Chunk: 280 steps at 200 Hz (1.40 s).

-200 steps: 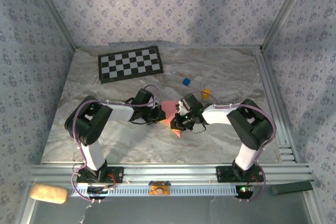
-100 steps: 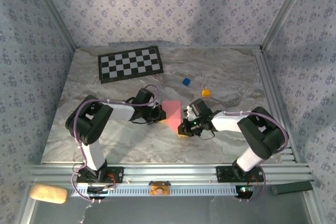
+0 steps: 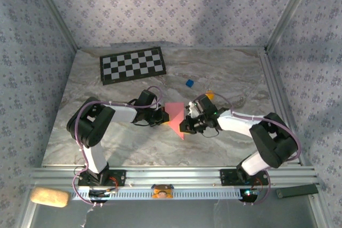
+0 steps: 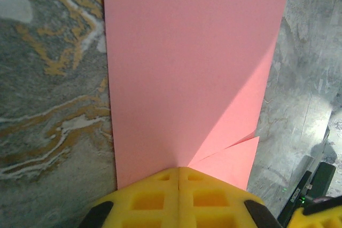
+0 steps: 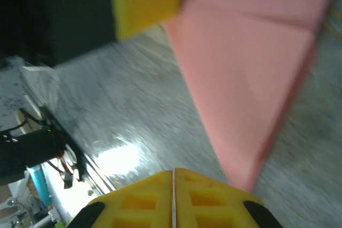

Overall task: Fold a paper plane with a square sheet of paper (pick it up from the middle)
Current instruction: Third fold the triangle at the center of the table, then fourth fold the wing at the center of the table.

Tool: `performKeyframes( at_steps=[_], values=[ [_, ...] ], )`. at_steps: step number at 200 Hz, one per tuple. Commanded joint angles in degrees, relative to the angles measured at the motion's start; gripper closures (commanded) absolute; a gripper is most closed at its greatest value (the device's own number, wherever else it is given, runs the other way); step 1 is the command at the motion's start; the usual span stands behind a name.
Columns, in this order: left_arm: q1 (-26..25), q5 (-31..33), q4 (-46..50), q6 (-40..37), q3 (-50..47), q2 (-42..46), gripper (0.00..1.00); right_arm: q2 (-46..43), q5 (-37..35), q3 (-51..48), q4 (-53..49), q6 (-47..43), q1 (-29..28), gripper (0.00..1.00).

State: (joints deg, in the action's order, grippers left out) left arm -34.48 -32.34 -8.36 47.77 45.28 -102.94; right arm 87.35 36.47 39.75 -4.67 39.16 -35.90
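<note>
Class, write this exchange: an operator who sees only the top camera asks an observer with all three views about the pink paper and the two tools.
Operator: Left side: open or shut?
Observer: Shut. In the left wrist view the left tool has its tips together over the near edge of the paper.
Operator: Is it folded?
Observer: Yes, a small triangular flap lies beside those tips.
Operator: And the other side?
Observer: The right tool is slightly open, with the paper's pointed corner just ahead of it; that view is blurred.
</note>
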Motion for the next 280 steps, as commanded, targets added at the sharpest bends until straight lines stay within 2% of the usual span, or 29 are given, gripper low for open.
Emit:
performKeyframes(
  at_steps=[1,37,91,122,146,186,218,247,280],
  values=[
    [0.5,3.7,5.0,-1.5,0.1,-1.4,1.0,4.7,1.8,1.6,-0.8,-1.0,-1.0,0.91],
    [0.5,4.0,5.4,-1.6,-0.1,-1.0,1.0,6.6,0.8,-0.8,-0.4,-0.6,-1.7,0.91],
    [0.6,3.9,6.6,-2.3,0.8,-1.0,1.0,1.8,0.1,-7.8,-2.7,-2.1,-0.8,0.91],
    [0.6,3.6,6.3,-2.1,0.9,-1.0,1.0,-1.9,-0.3,-7.6,-4.8,-2.7,2.3,0.91],
    [0.5,3.6,5.9,-1.0,0.4,-0.7,1.0,-3.9,0.0,-3.7,-4.2,-2.2,2.2,0.91],
    [-0.2,4.1,3.0,2.7,-1.1,0.0,1.0,1.7,-5.8,2.1,-1.8,3.5,-0.1,0.91],
    [-0.7,4.4,2.6,3.3,-1.1,0.6,1.0,7.5,-6.2,3.7,1.9,6.4,-1.2,0.91],
    [-0.7,4.5,4.2,1.4,0.0,1.6,1.0,9.4,-10.0,3.9,-3.1,5.2,-1.3,0.94],
    [-0.8,4.1,8.8,-0.8,4.4,4.4,0.91,9.1,-10.3,1.5,-2.8,5.4,-1.2,0.96]
  ],
)
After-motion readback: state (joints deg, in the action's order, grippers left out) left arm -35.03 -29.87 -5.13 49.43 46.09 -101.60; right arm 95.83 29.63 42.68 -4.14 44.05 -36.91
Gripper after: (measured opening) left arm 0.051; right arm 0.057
